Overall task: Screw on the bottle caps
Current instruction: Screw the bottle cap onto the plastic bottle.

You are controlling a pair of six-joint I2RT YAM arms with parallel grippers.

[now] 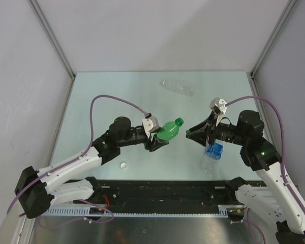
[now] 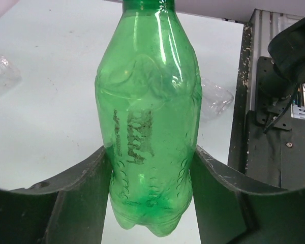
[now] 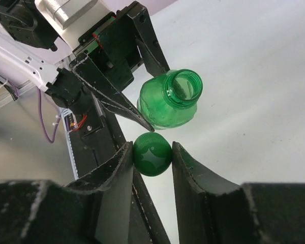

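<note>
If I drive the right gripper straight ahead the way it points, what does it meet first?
Most likely the green bottle, near its open neck, with the green cap it holds touching first; depth is uncertain.

My pale table (image 1: 101, 91) carries a blue-labelled bottle (image 1: 212, 155); far left of it a white cap (image 1: 123, 165), beyond it a clear bottle (image 1: 178, 87).

Right gripper (image 3: 152, 147) jaws are pinching the green cap (image 3: 152, 154); the green bottle (image 3: 169, 104), mouth open, is facing it just beyond.
</note>
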